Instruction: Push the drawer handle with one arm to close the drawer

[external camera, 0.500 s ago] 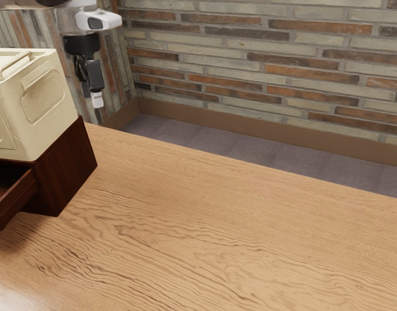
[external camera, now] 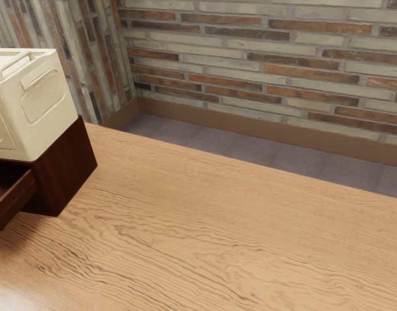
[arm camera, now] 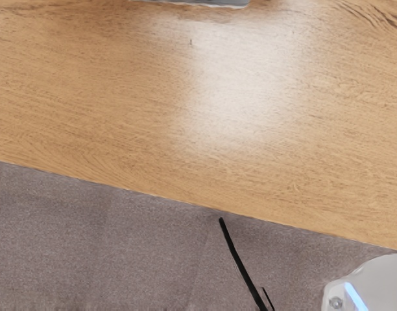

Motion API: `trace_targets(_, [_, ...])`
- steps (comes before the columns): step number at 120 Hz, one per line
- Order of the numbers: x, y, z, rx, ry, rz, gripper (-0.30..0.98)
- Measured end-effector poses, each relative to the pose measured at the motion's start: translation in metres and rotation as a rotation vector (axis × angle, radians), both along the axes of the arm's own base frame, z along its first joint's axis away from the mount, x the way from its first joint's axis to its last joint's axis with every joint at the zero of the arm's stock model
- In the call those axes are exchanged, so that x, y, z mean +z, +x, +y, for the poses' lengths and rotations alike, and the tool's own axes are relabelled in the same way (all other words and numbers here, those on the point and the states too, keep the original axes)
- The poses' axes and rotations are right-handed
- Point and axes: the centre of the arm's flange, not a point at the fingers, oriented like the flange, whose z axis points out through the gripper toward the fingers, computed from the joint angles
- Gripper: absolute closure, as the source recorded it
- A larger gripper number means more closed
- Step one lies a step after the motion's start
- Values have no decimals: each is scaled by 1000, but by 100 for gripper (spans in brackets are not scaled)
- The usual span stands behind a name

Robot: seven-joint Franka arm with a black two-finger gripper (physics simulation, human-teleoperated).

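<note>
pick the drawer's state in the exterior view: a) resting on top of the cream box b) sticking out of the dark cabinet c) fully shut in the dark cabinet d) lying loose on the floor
b, the drawer juts out from the dark cabinet, with part of its inside showing

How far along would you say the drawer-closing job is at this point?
Nothing looks done yet: the drawer stands out from the dark cabinet. As for what is in hand, the wrist view looks onto the tabletop and floor, so a push does not seem under way. Pushing the drawer shut is left.
</note>
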Motion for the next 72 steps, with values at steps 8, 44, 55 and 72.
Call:
trace_targets(8, [-53, -39, 19, 94, -1, -48, 1])
trace_targets(44, [-97, 21, 44, -5, 164, -88, 63])
trace_targets(55, [-97, 37, 40, -36, 185, -100, 69])
trace_targets(72, [-103, 68, 26, -84, 181, -127, 75])
